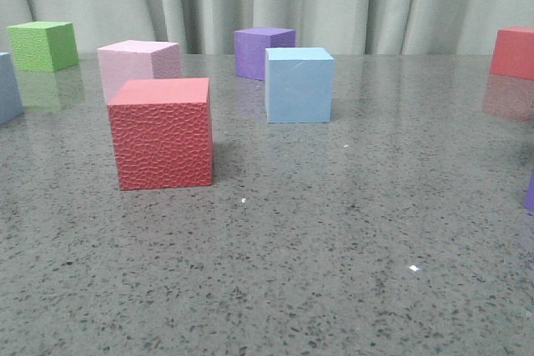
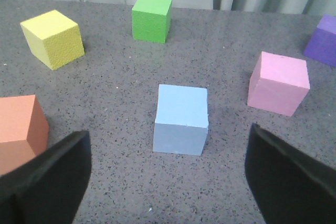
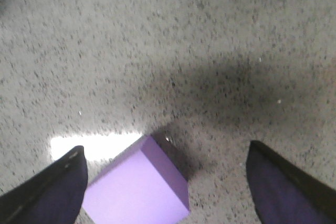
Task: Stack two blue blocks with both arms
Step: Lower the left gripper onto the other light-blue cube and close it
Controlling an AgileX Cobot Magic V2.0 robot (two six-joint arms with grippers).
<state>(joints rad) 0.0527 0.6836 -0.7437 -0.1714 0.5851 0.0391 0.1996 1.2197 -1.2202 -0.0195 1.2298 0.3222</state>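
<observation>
one blue block sits on the grey table, at about 1 o'clock from the red cube and just in front of the purple cube. the other blue block lies ahead of the left gripper, whose fingers are spread apart and empty. the right gripper is also spread, with a purple cube between its fingers, untouched.

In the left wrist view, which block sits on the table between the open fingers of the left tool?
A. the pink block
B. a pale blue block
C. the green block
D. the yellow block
B. The pale blue block stands on the table centred ahead of the left tool, whose fingers are spread wide and touch nothing; the other colours lie off to the sides or farther off.
</observation>
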